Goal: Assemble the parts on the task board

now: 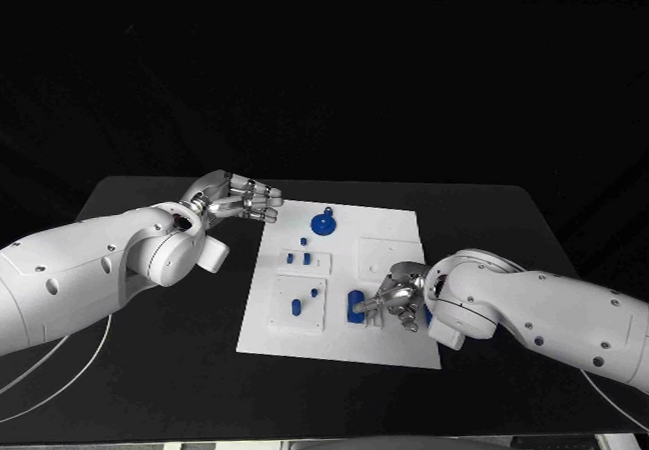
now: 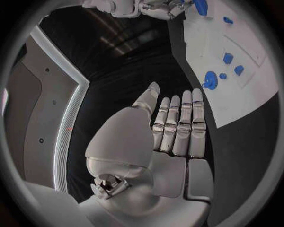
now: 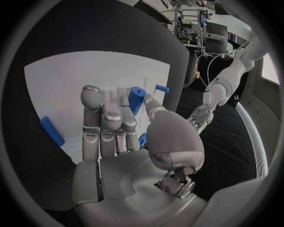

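Flat white task board (image 1: 390,244); right hand (image 1: 397,298) grips blue cylindrical part (image 1: 356,308).

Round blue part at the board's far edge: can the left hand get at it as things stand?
Probably yes. The left hand hovers open beside the task board, holding nothing, and the round blue part lies uncovered nearby. The right hand is busy at the near end, out of the way.

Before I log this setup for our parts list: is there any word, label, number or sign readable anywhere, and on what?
None can be read.
Task board: plain white, no print visible.
Blue parts: no markings to be seen.
Left robot hand and right robot hand: no legible label.
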